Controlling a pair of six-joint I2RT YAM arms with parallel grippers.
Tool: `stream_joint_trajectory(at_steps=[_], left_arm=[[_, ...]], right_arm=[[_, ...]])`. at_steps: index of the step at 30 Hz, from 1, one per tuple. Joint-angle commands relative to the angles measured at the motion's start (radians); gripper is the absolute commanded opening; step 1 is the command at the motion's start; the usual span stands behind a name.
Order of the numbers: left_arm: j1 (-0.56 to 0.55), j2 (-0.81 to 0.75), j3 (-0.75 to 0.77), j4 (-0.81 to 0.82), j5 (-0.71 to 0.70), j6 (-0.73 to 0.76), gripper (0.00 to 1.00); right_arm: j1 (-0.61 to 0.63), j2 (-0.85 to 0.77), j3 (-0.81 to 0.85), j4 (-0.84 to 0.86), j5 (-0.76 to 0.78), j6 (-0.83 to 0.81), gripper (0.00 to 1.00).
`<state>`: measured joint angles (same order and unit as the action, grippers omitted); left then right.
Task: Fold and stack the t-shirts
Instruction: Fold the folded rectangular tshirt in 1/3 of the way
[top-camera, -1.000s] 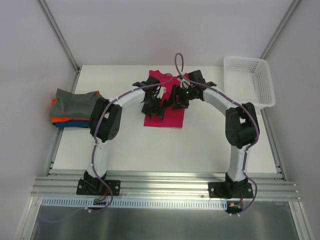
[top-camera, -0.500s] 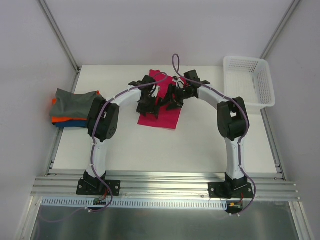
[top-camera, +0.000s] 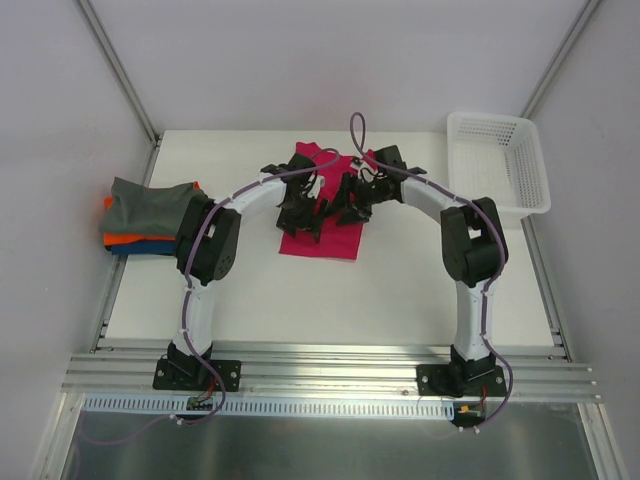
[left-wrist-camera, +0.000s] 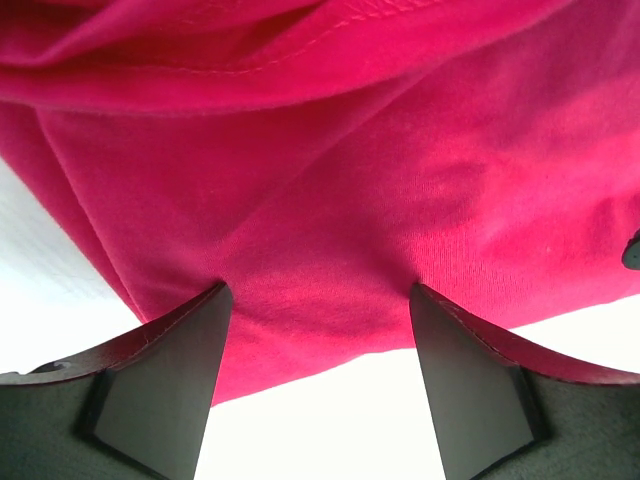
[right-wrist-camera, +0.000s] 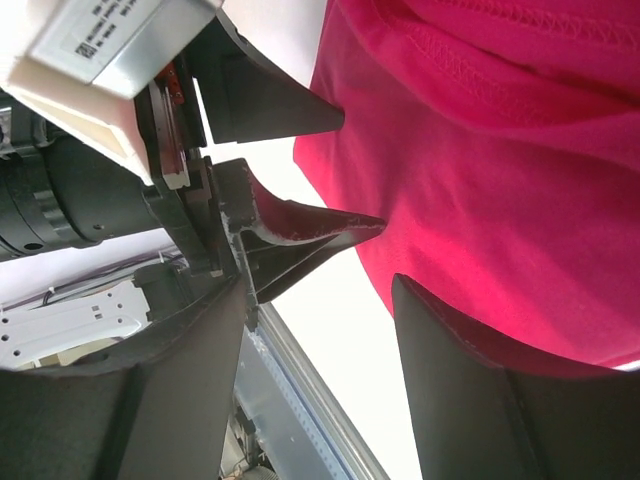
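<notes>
A magenta-red t-shirt (top-camera: 322, 232) lies folded into a narrow strip at the middle back of the table. Both grippers are over its middle, close together. My left gripper (top-camera: 300, 207) is open, its two fingertips (left-wrist-camera: 210, 300) resting on the cloth (left-wrist-camera: 330, 180) near its folded edge. My right gripper (top-camera: 352, 198) is open too, one finger (right-wrist-camera: 440, 330) against the shirt (right-wrist-camera: 500, 170), the left gripper's fingers (right-wrist-camera: 320, 225) just beside it. A stack of folded shirts (top-camera: 148, 212), grey on top over orange and blue, sits at the table's left edge.
A white plastic lattice basket (top-camera: 500, 160) stands at the back right corner. The arm bases are bolted to the aluminium rail (top-camera: 330, 375) at the near edge. White walls close in the table's sides and back.
Both grippers and the shirt under them slid left and skewed, then came back a little to the right. The shirt's lower end now lies slightly left of where it started. Both grippers stayed open.
</notes>
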<state>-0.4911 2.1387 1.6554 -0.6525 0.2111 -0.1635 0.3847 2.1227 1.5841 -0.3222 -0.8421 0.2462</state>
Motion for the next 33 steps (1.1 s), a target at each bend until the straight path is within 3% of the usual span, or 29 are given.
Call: stream_joint_trajectory(at_steps=[1,14,26,33], left_arm=[[-0.012,-0.065,-0.016,-0.021,0.083,-0.007,0.73],[-0.014,-0.089,-0.040,-0.019,0.077,-0.002,0.73],[-0.032,-0.134,-0.095,-0.018,0.045,0.027,0.73],[-0.058,-0.152,-0.124,-0.018,0.028,0.041,0.74]], right_arm=[[-0.009,-0.059,-0.045,-0.044,0.100,-0.051,0.63],[-0.021,-0.073,-0.049,-0.037,0.146,-0.094,0.63],[0.006,0.203,0.262,-0.026,0.173,-0.094,0.63],[-0.055,0.212,0.365,-0.034,0.216,-0.119,0.63]])
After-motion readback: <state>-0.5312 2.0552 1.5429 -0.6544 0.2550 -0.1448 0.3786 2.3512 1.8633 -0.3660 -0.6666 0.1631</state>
